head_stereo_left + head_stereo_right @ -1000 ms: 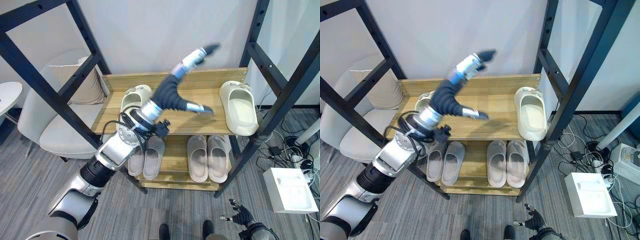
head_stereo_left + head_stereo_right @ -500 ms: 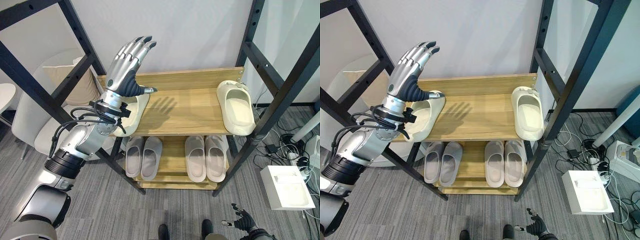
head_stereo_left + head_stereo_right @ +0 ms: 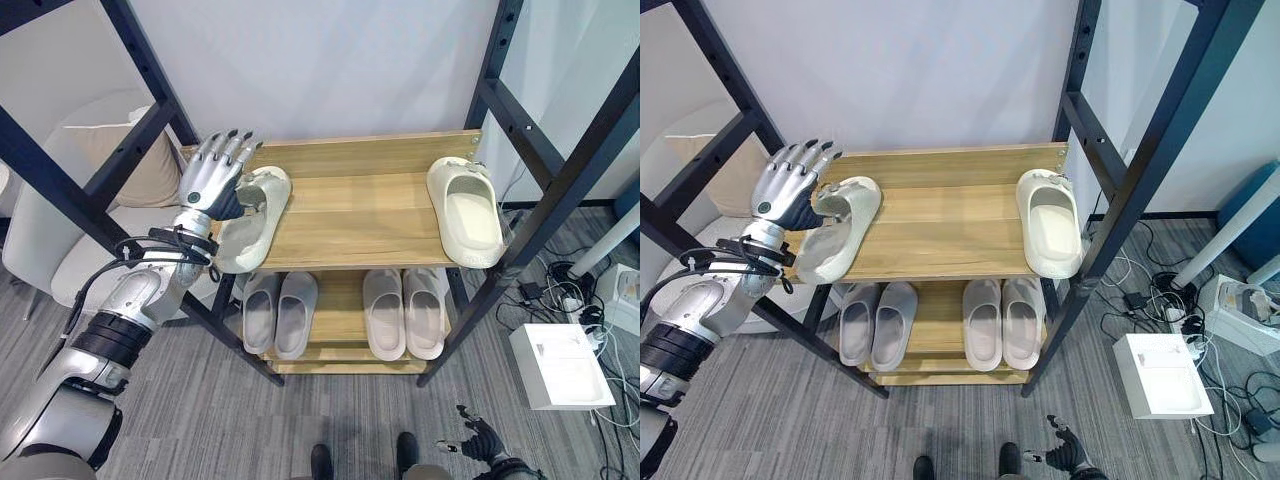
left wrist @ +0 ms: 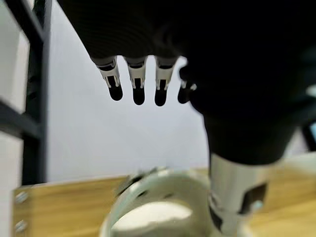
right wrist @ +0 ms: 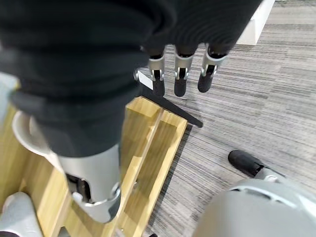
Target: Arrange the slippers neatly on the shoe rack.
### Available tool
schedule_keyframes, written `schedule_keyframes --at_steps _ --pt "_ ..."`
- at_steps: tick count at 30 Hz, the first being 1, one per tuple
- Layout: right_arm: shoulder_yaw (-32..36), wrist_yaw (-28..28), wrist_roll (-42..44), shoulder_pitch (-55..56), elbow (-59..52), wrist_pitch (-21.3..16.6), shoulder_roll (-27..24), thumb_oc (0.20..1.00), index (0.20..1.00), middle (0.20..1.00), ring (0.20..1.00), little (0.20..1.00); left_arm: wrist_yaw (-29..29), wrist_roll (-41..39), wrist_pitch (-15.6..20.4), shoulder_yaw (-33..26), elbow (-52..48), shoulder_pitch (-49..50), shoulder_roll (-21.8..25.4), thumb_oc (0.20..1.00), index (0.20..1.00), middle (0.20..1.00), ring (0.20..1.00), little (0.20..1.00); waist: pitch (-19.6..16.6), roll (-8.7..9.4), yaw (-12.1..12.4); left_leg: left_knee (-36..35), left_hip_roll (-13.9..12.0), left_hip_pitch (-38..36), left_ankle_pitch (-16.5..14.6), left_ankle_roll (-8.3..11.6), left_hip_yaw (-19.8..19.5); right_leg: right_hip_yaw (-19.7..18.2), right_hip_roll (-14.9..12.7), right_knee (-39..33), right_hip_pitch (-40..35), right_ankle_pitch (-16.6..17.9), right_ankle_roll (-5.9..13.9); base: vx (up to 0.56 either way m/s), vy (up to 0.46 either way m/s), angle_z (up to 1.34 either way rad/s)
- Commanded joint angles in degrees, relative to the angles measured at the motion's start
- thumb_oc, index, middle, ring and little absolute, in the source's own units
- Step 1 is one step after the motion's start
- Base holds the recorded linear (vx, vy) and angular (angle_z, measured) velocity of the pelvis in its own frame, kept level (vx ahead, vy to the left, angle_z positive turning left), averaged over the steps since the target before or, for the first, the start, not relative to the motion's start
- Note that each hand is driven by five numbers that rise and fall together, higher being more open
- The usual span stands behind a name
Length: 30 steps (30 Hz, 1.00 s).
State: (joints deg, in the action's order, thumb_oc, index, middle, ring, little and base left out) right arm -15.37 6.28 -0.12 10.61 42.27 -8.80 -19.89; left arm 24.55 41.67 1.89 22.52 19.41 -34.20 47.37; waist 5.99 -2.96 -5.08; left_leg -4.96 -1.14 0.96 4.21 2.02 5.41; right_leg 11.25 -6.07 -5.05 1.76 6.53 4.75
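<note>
On the wooden top shelf [image 3: 350, 215] of the shoe rack lie two cream slippers. One slipper [image 3: 466, 208] sits at the right end, pointing forward. The other slipper [image 3: 255, 218] lies askew at the left end, its heel at the front edge. My left hand [image 3: 210, 185] stands just left of that slipper with its fingers straight and pointing up, and its thumb [image 4: 232, 195] reaches over the slipper's strap [image 4: 153, 190]. My right hand [image 3: 478, 441] hangs low near the floor with relaxed fingers [image 5: 180, 79], holding nothing.
The lower shelf holds two pairs of beige slippers [image 3: 278, 312] [image 3: 405, 312]. Black frame posts [image 3: 560, 190] flank the rack. A light armchair with a cushion [image 3: 130, 165] stands to the left. A white box [image 3: 560, 365] and cables lie on the floor to the right.
My left hand has swung from the shelf's middle to its left end and come down beside the left slipper. The camera has shifted a little.
</note>
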Motion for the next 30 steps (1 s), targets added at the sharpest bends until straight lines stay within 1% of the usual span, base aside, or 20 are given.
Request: schedule_keyframes --at_steps 1,4,5,6,8,9,12,13,14,15,19,22,27,30 --pt "-1.7 1.6 -1.8 -2.3 -2.9 -2.3 0.1 1.000 1.000 1.000 1.000 1.000 3.4 2.6 -3.5 0.8 7.1 -9.6 0.6 1.000 1.000 1.000 1.000 1.000 0.9 1.09 -0.8 0.0 -1.6 -2.6 -3.7 2.47 0.7 1.0 -1.1 0.0 -3.1 -4.2 5.62 0.01 0.017 -0.06" --pt "-1.8 1.9 -1.8 -2.5 -2.9 -2.4 0.1 1.000 1.000 1.000 1.000 1.000 3.7 3.6 -4.5 2.6 9.5 -11.7 0.7 1.000 1.000 1.000 1.000 1.000 1.1 1.27 -1.0 0.0 -1.7 -2.4 -3.7 2.40 0.8 0.8 -1.1 0.0 -2.7 -4.1 5.70 0.00 0.021 -0.06" --pt "-2.1 2.2 -1.4 -3.0 -2.9 -2.5 -0.2 1.000 1.000 1.000 1.000 1.000 3.7 4.3 -5.7 5.1 13.4 -14.7 0.9 1.000 1.000 1.000 1.000 1.000 1.4 1.50 -1.5 0.0 -1.7 -2.0 -3.7 2.33 1.2 0.3 -1.0 0.0 -2.0 -3.8 5.83 0.00 0.000 0.00" --pt "-2.4 2.3 -1.3 -3.1 -3.0 -2.5 -0.2 1.000 1.000 1.000 1.000 1.000 3.6 4.6 -6.1 6.4 15.2 -15.8 0.6 1.000 1.000 1.000 1.000 1.000 1.4 1.56 -1.7 0.0 -1.8 -1.9 -3.7 2.34 1.5 0.2 -1.0 0.0 -1.7 -3.7 5.92 0.00 0.000 0.00" --pt "-2.4 2.3 -1.2 -3.0 -3.1 -2.6 -0.2 1.000 1.000 1.000 1.000 1.000 3.5 4.7 -6.2 7.4 16.0 -17.0 0.8 1.000 1.000 1.000 1.000 1.000 1.5 1.65 -1.8 0.0 -1.8 -1.8 -3.7 2.30 1.6 0.1 -1.0 0.0 -1.5 -3.6 5.99 0.01 0.021 -0.11" --pt "-2.7 2.5 -1.2 -3.0 -3.2 -2.5 0.2 1.000 1.000 1.000 1.000 1.000 3.7 4.7 -6.8 8.1 16.5 -18.3 0.8 1.000 1.000 1.000 1.000 1.000 1.6 1.88 -1.9 0.0 -1.7 -1.6 -3.7 2.25 1.8 -0.2 -1.0 0.0 -1.1 -3.5 6.09 0.01 0.030 -0.18" --pt "-3.1 2.8 -1.1 -3.0 -3.3 -2.5 0.5 1.000 1.000 1.000 1.000 1.000 4.2 3.9 -7.2 8.5 18.1 -19.5 -0.4 1.000 1.000 1.000 1.000 1.000 1.9 2.11 -2.3 0.0 -1.7 -1.1 -3.6 2.18 1.9 -0.4 -1.0 0.0 -0.6 -3.4 6.11 -0.01 0.022 -0.10" --pt "-3.3 3.1 -1.0 -3.2 -3.1 -2.5 0.7 1.000 1.000 1.000 1.000 1.000 4.4 3.8 -7.6 8.9 18.4 -20.4 -0.5 0.592 0.592 0.592 0.592 0.592 2.1 2.17 -2.5 0.0 -1.7 -0.8 -3.6 2.15 2.1 -0.6 -0.9 0.0 -0.1 -3.2 6.15 -0.01 0.018 -0.05" --pt "-3.3 3.2 -0.9 -3.5 -3.0 -2.5 0.6 1.000 1.000 1.000 1.000 1.000 4.5 3.6 -7.7 9.3 19.0 -21.1 -0.5 0.216 0.216 0.216 0.216 0.216 2.1 2.21 -2.5 0.0 -1.7 -0.6 -3.6 2.14 2.2 -0.8 -0.9 0.0 0.2 -3.1 6.15 -0.01 0.010 -0.08" --pt "-3.3 3.2 -0.8 -3.5 -3.0 -2.5 0.6 1.000 1.000 1.000 1.000 1.000 4.6 3.5 -7.7 9.4 19.1 -21.3 -0.5 0.200 0.200 0.200 0.200 0.200 2.1 2.24 -2.5 0.0 -1.7 -0.6 -3.6 2.14 2.2 -0.8 -0.9 0.0 0.2 -3.1 6.15 0.00 0.009 -0.06" --pt "-4.0 3.8 -0.3 -4.9 -2.4 -2.5 1.2 1.000 1.000 1.000 1.000 1.000 4.8 2.9 -8.2 12.2 22.9 -24.8 0.1 0.200 0.200 0.200 0.200 0.200 2.2 2.33 -2.8 0.0 -1.9 0.4 -3.5 2.07 2.9 -1.8 -0.8 0.0 1.9 -2.6 6.34 0.00 0.021 -0.15" --pt "-4.2 4.0 0.1 -4.7 -2.5 -2.7 1.3 1.000 1.000 1.000 1.000 1.000 5.0 2.4 -8.4 12.6 24.9 -25.0 -0.2 0.200 0.200 0.200 0.200 0.200 2.3 2.41 -3.1 0.0 -1.9 0.3 -3.6 2.03 3.2 -2.2 -0.8 0.0 2.2 -2.4 6.43 0.00 0.008 -0.03" --pt "-3.7 3.9 0.2 -3.6 -3.5 -2.7 1.4 1.000 1.000 1.000 1.000 1.000 4.7 3.5 -7.8 11.1 19.7 -22.9 0.3 0.200 0.200 0.200 0.200 0.200 2.6 1.95 -2.9 0.0 -1.7 -0.1 -3.8 2.04 3.0 -1.7 -1.1 0.0 1.4 -2.8 6.33 0.01 0.010 -0.04" --pt "-3.3 3.8 0.3 -3.5 -3.8 -2.4 1.3 1.000 1.000 1.000 1.000 1.000 3.8 4.4 -6.7 10.2 11.9 -22.2 1.2 0.200 0.200 0.200 0.200 0.200 2.5 1.56 -2.5 0.0 -1.6 -0.5 -3.9 2.08 2.5 -1.3 -1.1 0.0 0.7 -3.3 6.25 0.00 -0.004 0.02"
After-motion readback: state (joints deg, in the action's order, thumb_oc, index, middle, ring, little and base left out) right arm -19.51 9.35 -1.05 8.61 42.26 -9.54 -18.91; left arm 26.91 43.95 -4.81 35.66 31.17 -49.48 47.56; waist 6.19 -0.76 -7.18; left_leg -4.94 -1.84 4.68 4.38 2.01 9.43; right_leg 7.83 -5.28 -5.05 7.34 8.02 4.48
